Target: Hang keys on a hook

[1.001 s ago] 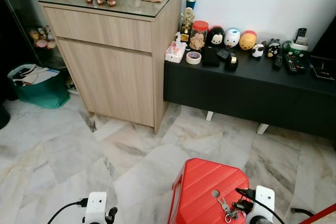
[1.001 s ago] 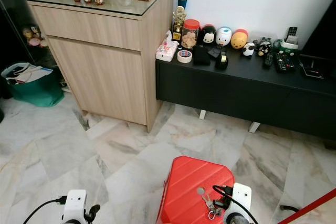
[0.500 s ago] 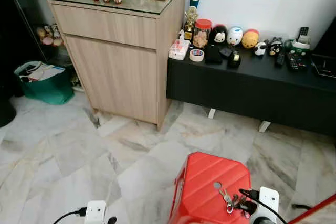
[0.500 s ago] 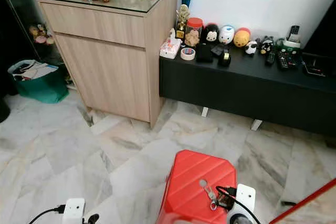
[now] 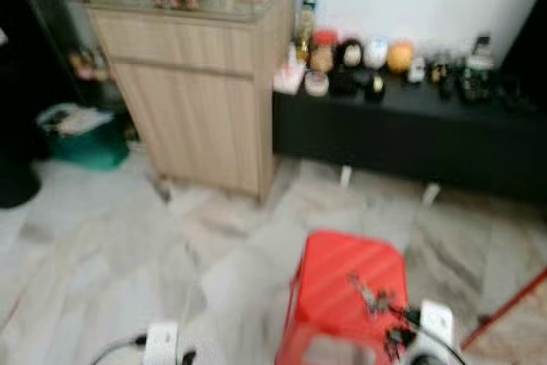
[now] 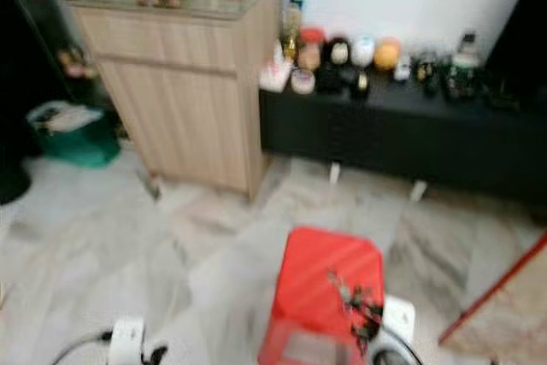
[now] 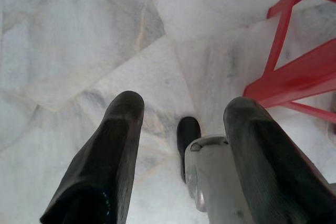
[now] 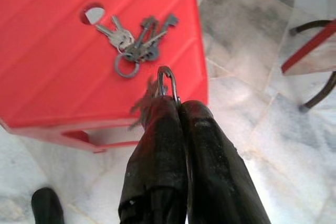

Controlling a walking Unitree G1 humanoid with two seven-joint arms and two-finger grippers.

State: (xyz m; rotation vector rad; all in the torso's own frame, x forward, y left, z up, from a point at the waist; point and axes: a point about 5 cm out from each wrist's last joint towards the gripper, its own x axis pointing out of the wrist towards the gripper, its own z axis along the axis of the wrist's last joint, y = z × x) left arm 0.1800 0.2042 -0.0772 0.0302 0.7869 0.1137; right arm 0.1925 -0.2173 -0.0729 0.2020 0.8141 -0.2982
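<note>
Pinching a key ring (image 8: 167, 80), the right hand (image 8: 176, 103) hovers over the red stool (image 8: 63, 61).

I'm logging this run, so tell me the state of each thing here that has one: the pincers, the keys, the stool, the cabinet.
Right pincer: shut on a metal key ring.
Left pincer: open, holding nothing, above the floor.
Bunch of keys: lying on the stool, not hung.
Red stool: upright on the marble floor.
Wooden cabinet: shut.
</note>
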